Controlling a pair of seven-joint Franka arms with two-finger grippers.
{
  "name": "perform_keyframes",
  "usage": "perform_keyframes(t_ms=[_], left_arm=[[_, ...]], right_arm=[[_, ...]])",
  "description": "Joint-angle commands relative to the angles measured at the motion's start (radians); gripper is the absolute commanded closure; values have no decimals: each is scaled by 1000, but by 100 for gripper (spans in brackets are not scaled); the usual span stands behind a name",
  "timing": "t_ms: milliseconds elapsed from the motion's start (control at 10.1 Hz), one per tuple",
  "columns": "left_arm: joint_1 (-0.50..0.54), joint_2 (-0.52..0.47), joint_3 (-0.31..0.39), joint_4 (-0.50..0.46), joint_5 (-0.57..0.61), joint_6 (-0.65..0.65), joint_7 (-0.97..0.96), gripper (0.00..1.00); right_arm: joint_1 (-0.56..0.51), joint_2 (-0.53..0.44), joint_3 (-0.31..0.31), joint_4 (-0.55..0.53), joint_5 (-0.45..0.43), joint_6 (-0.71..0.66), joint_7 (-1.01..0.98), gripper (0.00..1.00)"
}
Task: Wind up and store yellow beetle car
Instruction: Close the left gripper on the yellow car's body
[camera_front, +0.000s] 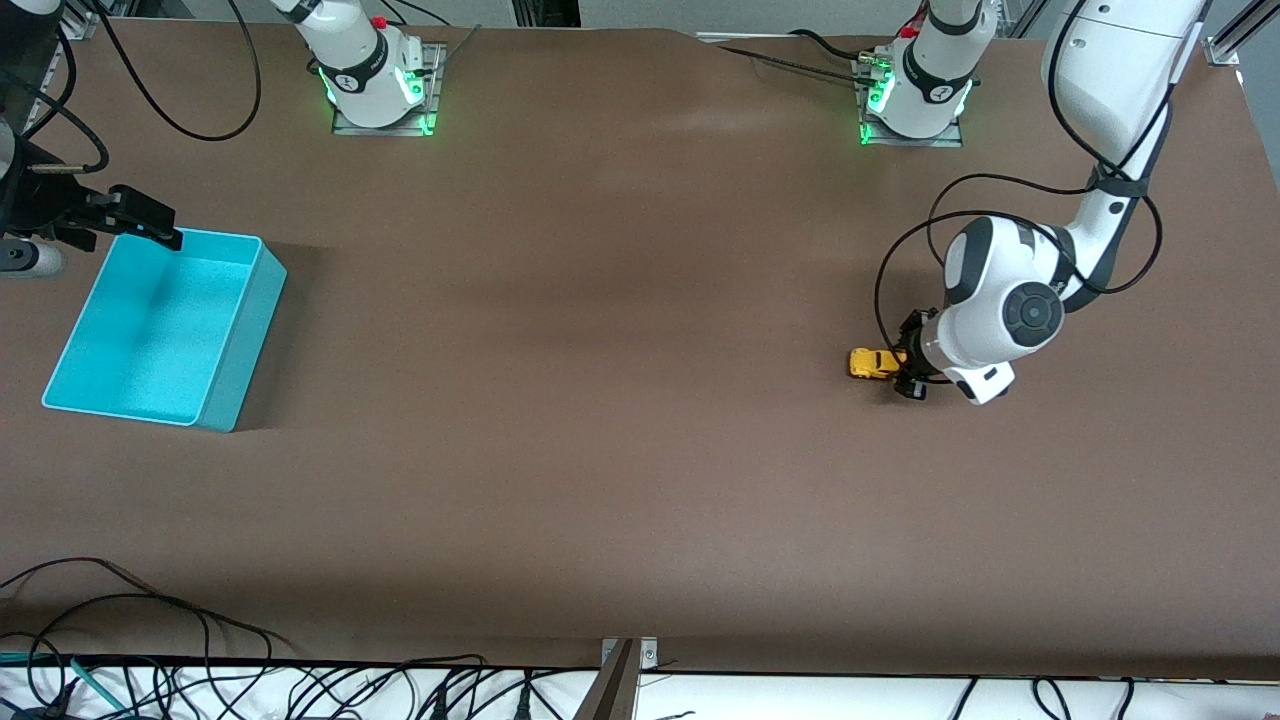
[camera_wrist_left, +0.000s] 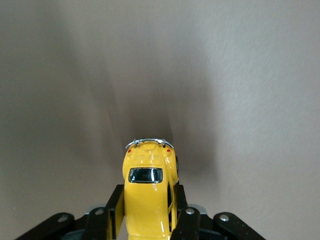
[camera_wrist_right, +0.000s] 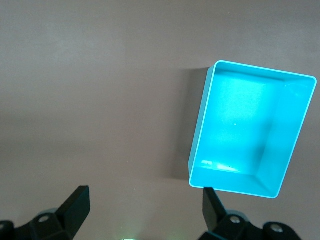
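Note:
The yellow beetle car (camera_front: 872, 362) is down at the brown table toward the left arm's end. My left gripper (camera_front: 906, 372) is shut on one end of it. In the left wrist view the black fingers (camera_wrist_left: 116, 207) press both sides of the yellow beetle car (camera_wrist_left: 147, 192), and its bumper end points away from the left gripper (camera_wrist_left: 148, 212). My right gripper (camera_front: 148, 224) hangs open over the rim of the teal bin (camera_front: 240, 350). In the right wrist view nothing lies between the spread fingers of the right gripper (camera_wrist_right: 145, 202).
The teal bin (camera_wrist_right: 199, 127) has nothing in it and stands at the right arm's end of the table. Both arm bases (camera_front: 378, 85) stand along the table's edge farthest from the front camera. Loose cables (camera_front: 150, 620) lie at the edge nearest it.

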Motion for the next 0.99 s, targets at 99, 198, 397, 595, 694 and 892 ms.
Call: perform_keyframes(t_ms=[99,198,397,595,694,892], left_arm=[[-10,45,1,2,-30,70,-43,100],[-8,51,3,2,-24,85,-55,100],[6,60,8,2,-3,96,-45,100],[53,62,11,-1,71,94,-41,100],[78,73,11,-1,94,93,-16,100],[119,79,12,-1,97,90,52,100]], right_arm=[[-6,9,-1,29,30,-21,-6,0],[-6,9,-2,29,30,-21,-6,0],[-6,9,-1,29,30,-23,-6,0],[-6,9,-1,29,30,-23,-6,0],[-6,9,-1,29,32,-23,-8,0],[-6,9,-1,29,32,-24,-6,0]])
